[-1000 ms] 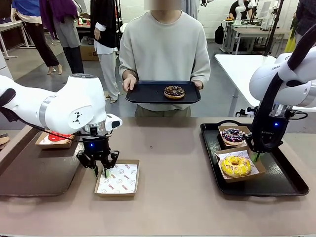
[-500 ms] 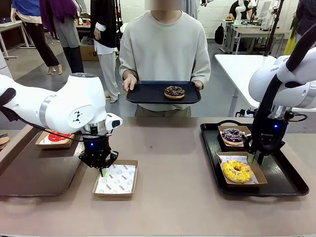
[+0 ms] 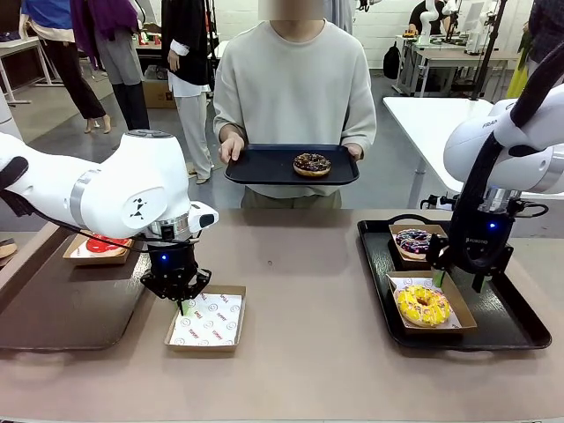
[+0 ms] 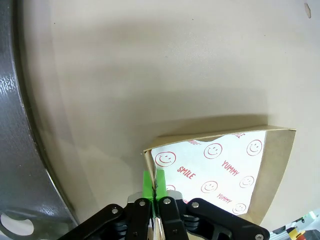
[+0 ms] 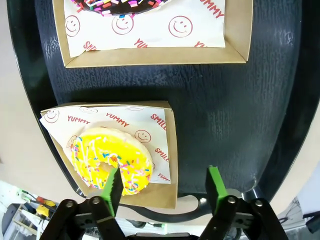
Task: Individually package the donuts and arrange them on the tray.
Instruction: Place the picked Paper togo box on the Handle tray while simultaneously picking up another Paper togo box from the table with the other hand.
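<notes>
Two end effectors work apart: the left end effector (image 3: 182, 304) pinches the empty paper box's (image 3: 210, 320) wall, probably positioning it for the chocolate donut (image 3: 311, 163) on the person's tray (image 3: 256, 167). Right end effector (image 3: 458, 282), released, hovers beside the boxed yellow donut (image 3: 421, 302).

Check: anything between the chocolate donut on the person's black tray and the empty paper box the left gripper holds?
Nothing visible. The chocolate sprinkled donut lies on the person's raised black tray; bare tabletop separates it from the empty smiley-print paper box, which the shut left gripper pinches by its wall.
</notes>
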`<state>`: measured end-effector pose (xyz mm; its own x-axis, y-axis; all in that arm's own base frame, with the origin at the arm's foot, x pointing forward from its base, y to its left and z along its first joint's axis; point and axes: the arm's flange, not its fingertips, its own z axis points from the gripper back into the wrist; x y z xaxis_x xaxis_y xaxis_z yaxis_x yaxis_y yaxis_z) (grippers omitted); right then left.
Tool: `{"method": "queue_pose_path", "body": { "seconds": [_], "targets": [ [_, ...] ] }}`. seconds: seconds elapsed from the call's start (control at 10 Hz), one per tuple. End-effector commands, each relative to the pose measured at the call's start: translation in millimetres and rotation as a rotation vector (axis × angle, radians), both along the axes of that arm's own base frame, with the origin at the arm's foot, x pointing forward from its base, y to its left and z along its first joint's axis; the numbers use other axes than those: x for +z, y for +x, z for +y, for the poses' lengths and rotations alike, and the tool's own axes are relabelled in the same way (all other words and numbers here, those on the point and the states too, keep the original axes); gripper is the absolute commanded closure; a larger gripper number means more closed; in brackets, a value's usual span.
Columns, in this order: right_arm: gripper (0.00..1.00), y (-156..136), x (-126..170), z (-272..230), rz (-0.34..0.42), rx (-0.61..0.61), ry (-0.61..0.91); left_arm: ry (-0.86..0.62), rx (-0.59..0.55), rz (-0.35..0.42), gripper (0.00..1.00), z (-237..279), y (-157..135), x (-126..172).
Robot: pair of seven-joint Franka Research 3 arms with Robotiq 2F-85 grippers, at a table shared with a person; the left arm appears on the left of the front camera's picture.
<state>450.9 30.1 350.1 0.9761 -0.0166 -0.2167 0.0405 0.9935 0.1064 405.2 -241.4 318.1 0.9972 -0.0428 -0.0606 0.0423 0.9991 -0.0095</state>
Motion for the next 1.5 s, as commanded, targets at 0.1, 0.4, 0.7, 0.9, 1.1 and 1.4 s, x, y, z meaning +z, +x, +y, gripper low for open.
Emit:
{"method": "queue_pose_path", "body": {
  "seconds": [0.1, 0.4, 0.7, 0.9, 1.1, 1.4],
  "targets": [
    [0.0, 0, 4, 1, -0.002, 0.017, 0.056, 0.027, -0.008, 0.007, 1.0, 1, 0, 3],
    [0.0, -11, 27, -20, 0.028, 0.042, 0.178, -0.022, -0.053, 0.02, 1.0, 9, -11, 21],
    [0.0, -25, 66, -78, 0.039, 0.069, 0.472, -0.052, -0.072, -0.025, 1.0, 11, -11, 81],
    [0.0, -41, 77, -122, -0.001, 0.071, 0.647, -0.058, -0.077, -0.059, 1.0, 2, -8, 125],
    [0.0, -60, 77, -168, -0.07, 0.082, 0.829, -0.042, -0.069, -0.067, 1.0, -17, 9, 162],
    [0.0, -82, 54, -215, -0.219, 0.132, 0.999, -0.046, -0.058, -0.102, 1.0, -46, 53, 194]
  ]
}}
